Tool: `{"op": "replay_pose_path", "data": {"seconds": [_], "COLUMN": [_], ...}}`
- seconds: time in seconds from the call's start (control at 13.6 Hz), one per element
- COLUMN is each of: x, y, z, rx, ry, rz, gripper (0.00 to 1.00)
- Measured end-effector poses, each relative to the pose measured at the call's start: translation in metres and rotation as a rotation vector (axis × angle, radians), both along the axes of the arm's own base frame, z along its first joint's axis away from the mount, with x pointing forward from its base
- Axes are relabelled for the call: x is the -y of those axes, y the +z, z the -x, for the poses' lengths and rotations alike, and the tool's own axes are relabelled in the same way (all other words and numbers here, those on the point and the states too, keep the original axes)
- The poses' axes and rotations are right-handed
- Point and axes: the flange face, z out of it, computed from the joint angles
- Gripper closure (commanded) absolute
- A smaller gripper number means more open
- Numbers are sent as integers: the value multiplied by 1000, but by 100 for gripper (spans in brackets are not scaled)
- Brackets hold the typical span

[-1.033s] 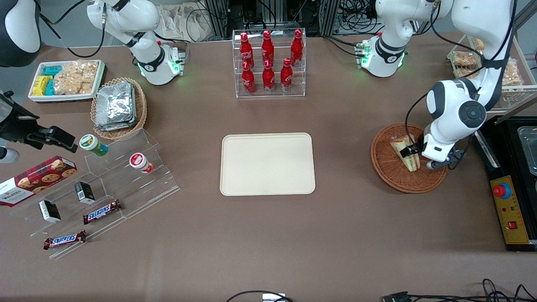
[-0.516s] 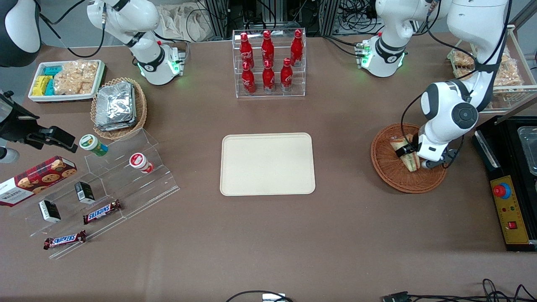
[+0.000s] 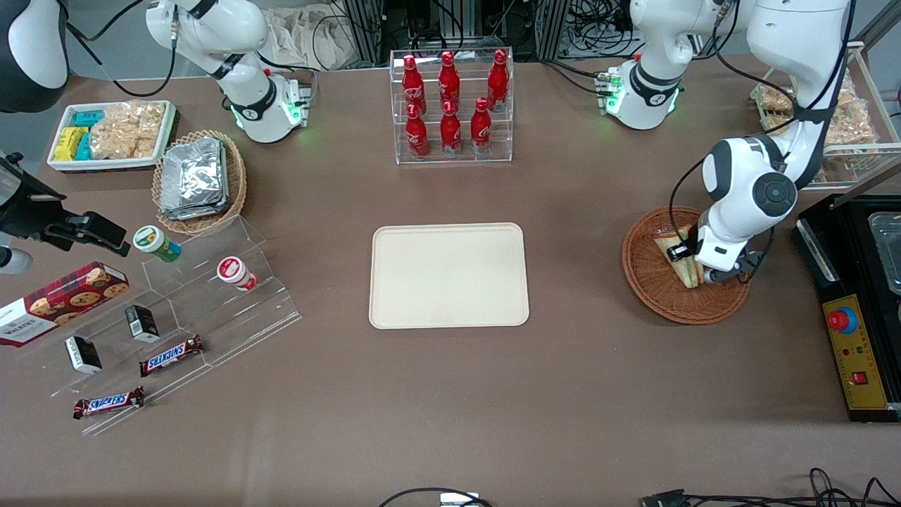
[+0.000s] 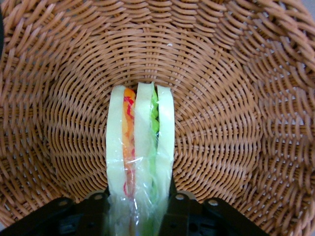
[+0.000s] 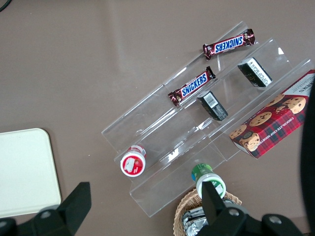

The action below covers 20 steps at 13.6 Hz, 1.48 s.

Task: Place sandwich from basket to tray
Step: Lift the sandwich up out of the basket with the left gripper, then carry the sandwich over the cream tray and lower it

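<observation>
The sandwich point(image 3: 667, 244) is a pale bread wedge with green and red-orange filling in clear wrap. It stands on edge in the reddish-brown wicker basket point(image 3: 647, 289) toward the working arm's end of the table. My left gripper point(image 3: 686, 257) is down in the basket, shut on the sandwich. In the left wrist view the sandwich point(image 4: 140, 137) sits between the two black fingers point(image 4: 175, 204), which press on both bread faces, with the basket's weave point(image 4: 221, 123) under it. The cream-beige tray point(image 3: 448, 274) lies bare at the table's middle, well apart from the basket.
A clear rack of red bottles point(image 3: 450, 105) stands farther from the front camera than the tray. A black control box point(image 3: 855, 352) lies beside the basket. A clear stepped shelf point(image 3: 176, 317) with snacks, a tan basket of foil packets point(image 3: 197, 179) and a white snack tray point(image 3: 109, 134) lie toward the parked arm's end.
The left arm's wrist has shifted slightly away from the front camera and toward the tray. The gripper stays on the sandwich in the basket.
</observation>
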Motion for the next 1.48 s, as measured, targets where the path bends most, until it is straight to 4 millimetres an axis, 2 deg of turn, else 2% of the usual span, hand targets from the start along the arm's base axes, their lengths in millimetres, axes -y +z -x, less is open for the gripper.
{"op": "replay_pose_path", "data": {"seconds": [0.15, 0.3, 0.52, 0.66, 0.81, 0.89, 1.03, 1.11, 1.18, 1.25, 1.48], "x": [1, 3, 5, 3, 1, 1, 8, 23, 49, 82, 203], "y": [14, 46, 127, 197, 263, 288, 317, 325, 330, 334, 327], "z": [-5, -12, -12, -14, -25, -30, -37, -41, -45, -49, -50], "rx": [15, 19, 18, 1, 21, 37, 38, 27, 17, 8, -13], "ry": [-3, -14, -76, -109, -151, -178, -225, -256, -302, -353, -398], "rz": [4, 14, 41, 57, 62, 62, 60, 57, 52, 48, 40], "gripper": [100, 100, 100, 100, 100, 100, 100, 100, 100, 100, 100]}}
